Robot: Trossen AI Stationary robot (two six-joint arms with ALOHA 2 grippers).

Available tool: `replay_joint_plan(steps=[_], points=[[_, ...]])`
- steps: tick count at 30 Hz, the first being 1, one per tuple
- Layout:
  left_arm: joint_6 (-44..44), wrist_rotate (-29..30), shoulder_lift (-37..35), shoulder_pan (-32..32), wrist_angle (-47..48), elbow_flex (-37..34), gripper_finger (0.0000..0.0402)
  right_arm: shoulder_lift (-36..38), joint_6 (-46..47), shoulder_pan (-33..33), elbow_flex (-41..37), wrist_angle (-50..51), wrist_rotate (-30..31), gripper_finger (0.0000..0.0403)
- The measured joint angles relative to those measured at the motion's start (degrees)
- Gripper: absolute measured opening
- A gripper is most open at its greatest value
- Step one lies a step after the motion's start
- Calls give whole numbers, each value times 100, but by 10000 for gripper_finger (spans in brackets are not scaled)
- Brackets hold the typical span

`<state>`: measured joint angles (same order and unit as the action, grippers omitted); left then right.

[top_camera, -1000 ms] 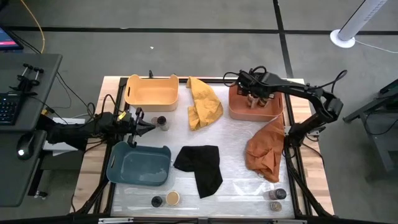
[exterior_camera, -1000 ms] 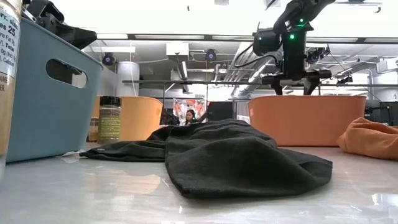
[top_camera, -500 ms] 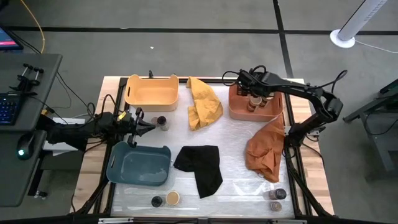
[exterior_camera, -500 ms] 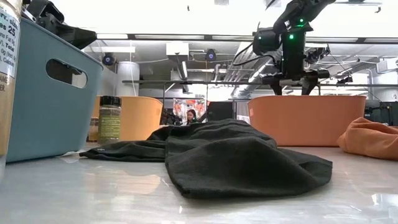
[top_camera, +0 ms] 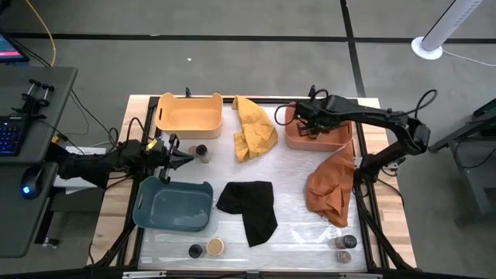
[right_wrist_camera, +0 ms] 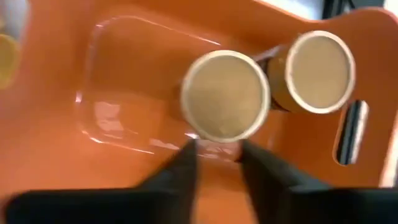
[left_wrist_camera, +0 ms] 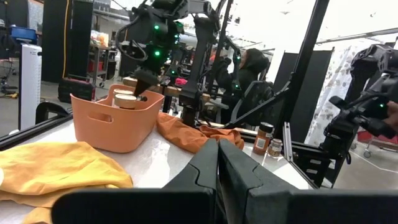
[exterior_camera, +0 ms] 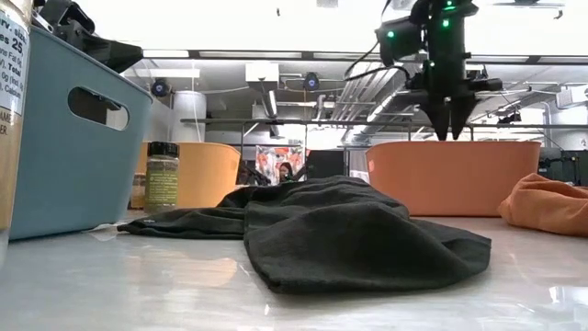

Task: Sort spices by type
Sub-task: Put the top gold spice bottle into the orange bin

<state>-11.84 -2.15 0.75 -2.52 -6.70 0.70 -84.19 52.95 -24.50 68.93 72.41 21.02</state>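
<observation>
My right gripper [right_wrist_camera: 214, 163] above coral tray [top_camera: 293, 138], upper right: fingers slightly parted, empty, over tan-lidded jars [right_wrist_camera: 225, 96]. Lift straight, avoid nudging jars.

A jar label [exterior_camera: 11, 101] seems to show "25" and "Total"; nothing else legible.

Below my dark end effector [right_wrist_camera: 217, 163], two tan-lidded jars [right_wrist_camera: 225, 96] stand in a coral tray [right_wrist_camera: 93, 74].
</observation>
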Motion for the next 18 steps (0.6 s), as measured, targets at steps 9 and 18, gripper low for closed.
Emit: replay_joint_plan(steps=[9,18], points=[[0,0,0,0,0,0,0,-133,152,-144,-168,-162,-511,4],[0,0,-1,-2,1,1,0,-133,653,-179,-819,-726,-768,2]])
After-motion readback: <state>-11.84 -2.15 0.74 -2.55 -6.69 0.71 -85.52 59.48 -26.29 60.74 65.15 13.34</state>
